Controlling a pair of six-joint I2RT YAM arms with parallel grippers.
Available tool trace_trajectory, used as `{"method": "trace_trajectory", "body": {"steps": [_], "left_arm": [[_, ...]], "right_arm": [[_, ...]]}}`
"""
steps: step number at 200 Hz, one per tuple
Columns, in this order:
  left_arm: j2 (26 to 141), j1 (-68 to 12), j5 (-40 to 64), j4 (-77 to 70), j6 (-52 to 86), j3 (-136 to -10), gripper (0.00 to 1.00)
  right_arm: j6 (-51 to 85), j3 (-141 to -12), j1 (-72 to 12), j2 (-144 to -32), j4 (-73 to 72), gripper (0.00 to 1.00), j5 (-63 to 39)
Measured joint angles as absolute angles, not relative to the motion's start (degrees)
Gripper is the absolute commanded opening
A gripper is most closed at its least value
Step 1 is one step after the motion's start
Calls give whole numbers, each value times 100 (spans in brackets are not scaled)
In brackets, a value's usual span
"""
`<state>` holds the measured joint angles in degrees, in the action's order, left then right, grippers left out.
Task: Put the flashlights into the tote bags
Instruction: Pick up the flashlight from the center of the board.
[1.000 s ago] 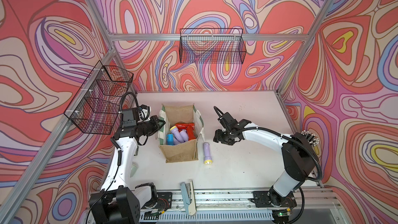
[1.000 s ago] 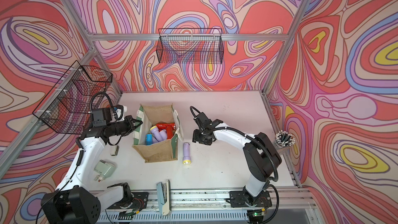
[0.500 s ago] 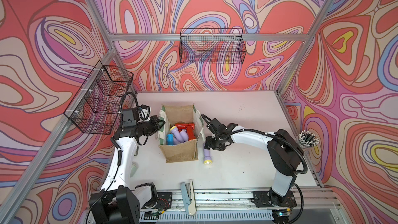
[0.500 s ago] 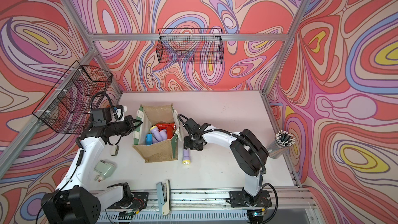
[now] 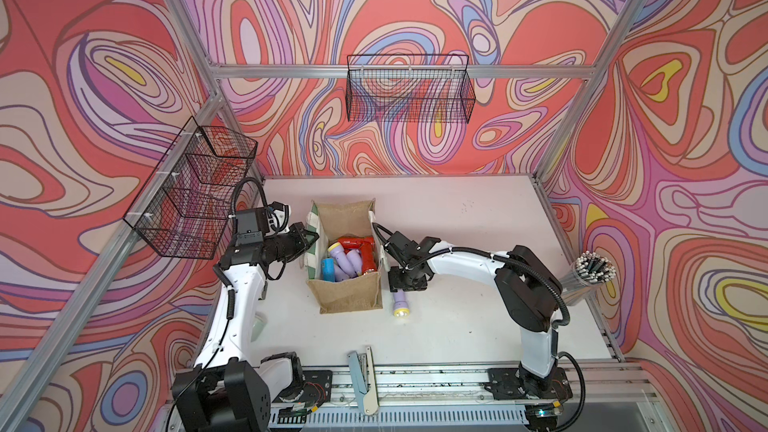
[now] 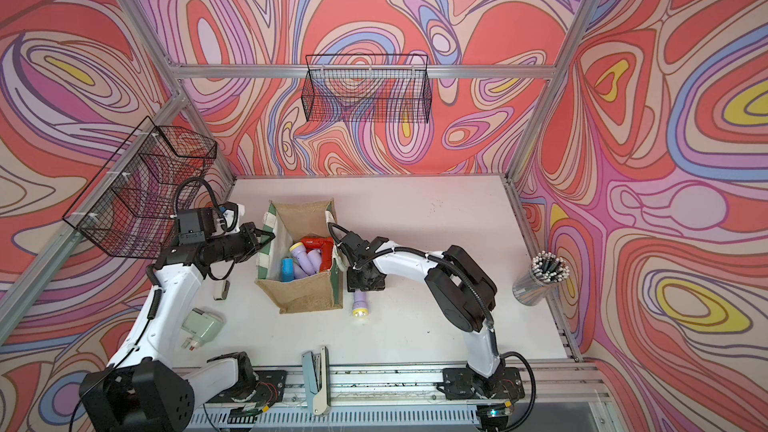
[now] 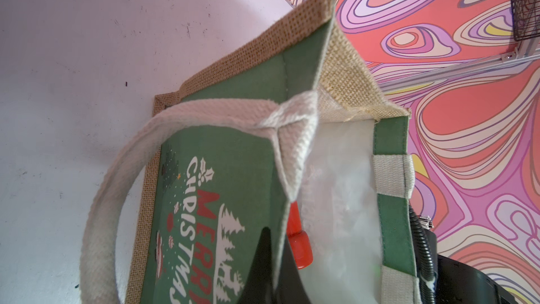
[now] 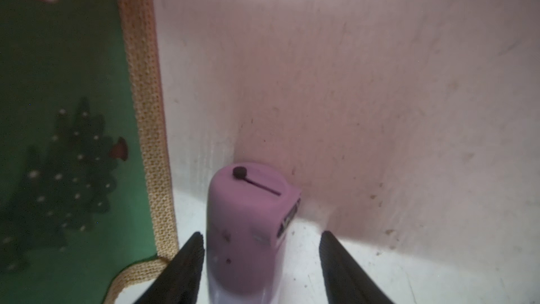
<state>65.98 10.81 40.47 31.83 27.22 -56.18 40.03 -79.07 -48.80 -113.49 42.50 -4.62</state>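
- Tote bag (image 5: 349, 297) stands open on the worktop (image 5: 457, 222), with lilac, blue and red flashlights (image 5: 347, 261) inside.
- Left jaws are clamped on its side panel's rim.
- Right jaws stand apart, straddling a lilac flashlight (image 5: 400, 303) lying just beside the bag.

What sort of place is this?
Likely a robot test cell: left arm and right arm mounted on a rail beside a white table, aluminium framing holding patterned walls, and a tote bag of flashlights as props.

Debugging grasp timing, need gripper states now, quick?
Left gripper: closed on the tote bag rim.
Right gripper: open, straddling the lilac flashlight.
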Motion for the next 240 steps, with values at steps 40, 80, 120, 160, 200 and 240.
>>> {"method": "trace_trajectory", "body": {"steps": [40,80,120,160,200,240], "left_arm": [[6598,1081,4045,3183,2722,-5618,0],[6598,1081,4045,3183,2722,-5618,0],[6598,1081,4047,3170,2722,-5612,0],[6598,1081,4045,3173,2722,-5612,0],[6593,1081,4045,3170,2722,-5610,0],[6584,1081,4045,3170,2722,-5610,0]], "right_arm": [[3905,-8051,-4987,-11491,4480,64,-165],[3835,-8051,-4993,-11513,4593,55,56],[3833,-8025,-4993,-11518,4611,52,274],[3870,-7937,-4989,-11480,4580,58,495],[3935,-7863,-4945,-11443,4499,58,563],[4025,-7797,-4805,-11391,4355,52,436]]}}
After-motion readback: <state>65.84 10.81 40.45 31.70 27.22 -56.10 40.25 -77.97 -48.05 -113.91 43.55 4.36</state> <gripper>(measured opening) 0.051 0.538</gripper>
